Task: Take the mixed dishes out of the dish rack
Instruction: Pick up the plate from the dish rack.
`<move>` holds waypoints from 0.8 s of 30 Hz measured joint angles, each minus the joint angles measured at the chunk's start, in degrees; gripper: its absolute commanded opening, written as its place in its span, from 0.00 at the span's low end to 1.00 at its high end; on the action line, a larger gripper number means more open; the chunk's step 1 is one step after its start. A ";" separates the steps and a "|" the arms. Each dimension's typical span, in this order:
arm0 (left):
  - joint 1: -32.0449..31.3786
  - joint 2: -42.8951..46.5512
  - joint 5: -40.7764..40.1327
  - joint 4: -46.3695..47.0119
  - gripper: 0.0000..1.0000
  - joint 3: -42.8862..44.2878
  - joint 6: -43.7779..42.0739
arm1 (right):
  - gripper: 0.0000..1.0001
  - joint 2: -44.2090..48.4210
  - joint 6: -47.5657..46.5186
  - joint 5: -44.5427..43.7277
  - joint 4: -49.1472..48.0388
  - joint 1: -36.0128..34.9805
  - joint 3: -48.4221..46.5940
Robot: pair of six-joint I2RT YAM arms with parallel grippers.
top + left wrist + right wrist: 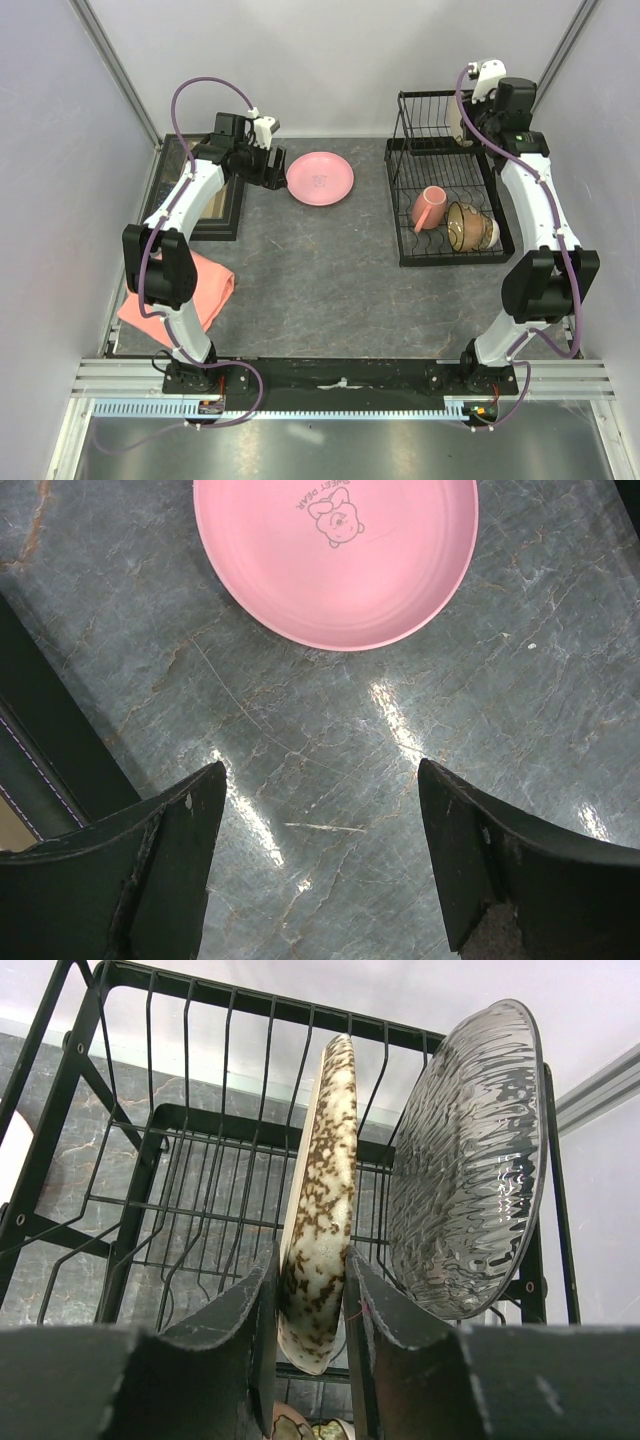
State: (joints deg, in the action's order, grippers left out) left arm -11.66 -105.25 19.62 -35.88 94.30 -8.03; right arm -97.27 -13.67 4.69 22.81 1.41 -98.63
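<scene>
My right gripper (310, 1275) is clamped on the lower rim of the speckled plate (322, 1150) at centre frame, because it stands upright in the dish rack (250, 1000) (a clear ribbed dish (470, 1160) leans just right). My left gripper (320, 805) hangs spread apart; the pink plate (335, 560) lies flat at the frame's top.

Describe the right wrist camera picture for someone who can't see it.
The claw pinches a speckled plate standing upright in a black wire rack. A rippled clear glass plate stands just to its right.
</scene>
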 measured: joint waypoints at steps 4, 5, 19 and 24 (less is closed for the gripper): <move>0.00 0.00 0.00 0.02 0.84 0.00 0.00 | 0.00 -0.31 0.87 0.04 1.05 0.00 -0.92; 0.00 0.00 0.00 0.02 0.84 0.00 0.00 | 0.00 -0.37 1.09 0.07 1.25 0.00 -1.07; 0.00 0.00 0.02 0.02 0.84 0.00 0.00 | 0.00 -3.96 2.80 1.42 7.87 0.39 -8.33; 0.00 0.00 0.00 0.02 0.84 0.00 -0.04 | 0.00 -5.66 2.78 2.36 10.25 0.72 -11.37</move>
State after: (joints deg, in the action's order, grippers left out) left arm -11.66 -105.25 19.62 -35.86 94.30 -8.08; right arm -102.94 -10.90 7.05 33.06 2.13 -110.00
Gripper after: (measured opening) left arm 0.840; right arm 0.327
